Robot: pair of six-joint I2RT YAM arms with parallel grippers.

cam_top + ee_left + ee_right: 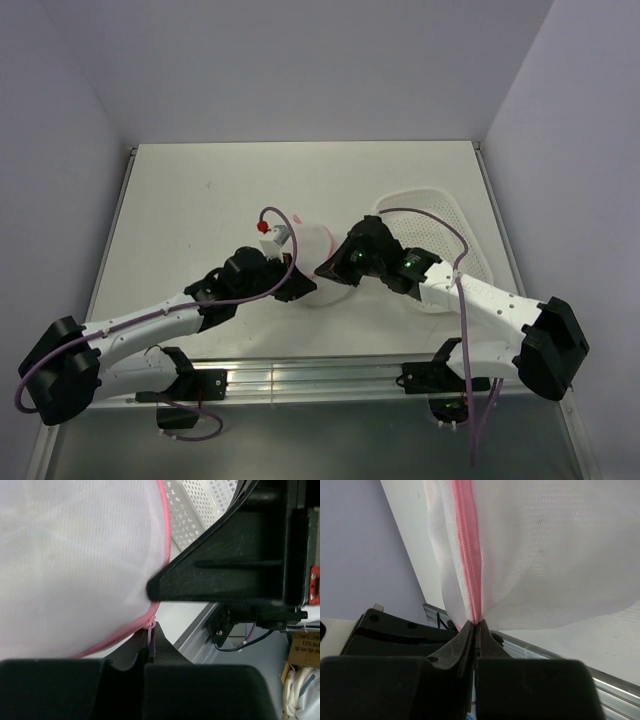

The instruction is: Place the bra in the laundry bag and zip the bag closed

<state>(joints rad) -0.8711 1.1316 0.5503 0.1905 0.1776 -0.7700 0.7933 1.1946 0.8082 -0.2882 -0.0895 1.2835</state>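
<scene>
**Top view.** Round, drum-shaped laundry bag (318, 248) of translucent white mesh with pink trim, near the centre of the pale table (200, 200), flanked by both claws. Left gripper (303, 287) at the bag's 7 o'clock and right gripper (325, 268) at its 5 o'clock, both meeting the lower rim. White perforated plastic basket (445, 225) at the bag's 3 o'clock, partly under the right arm.

**Left wrist view.** Left gripper (151, 632) pinched tight on a small pink tab at the 6 o'clock edge of the bag (75, 555), on its pink rim. Black tip of the right gripper pressed against the mesh from 3 o'clock. Basket (200, 505) beyond, at 1 o'clock.

**Right wrist view.** Right gripper (475, 626) clamped on the lower end of the pink zipper (467, 545), with no gap between the fingers. Zipper rising toward 12 o'clock, teeth meshed along the visible length. Mesh wall (550, 555) spreading toward 3 o'clock.

Small white fabric bra not distinguishable through the mesh in any view; whether inside the bag, cannot tell.
</scene>
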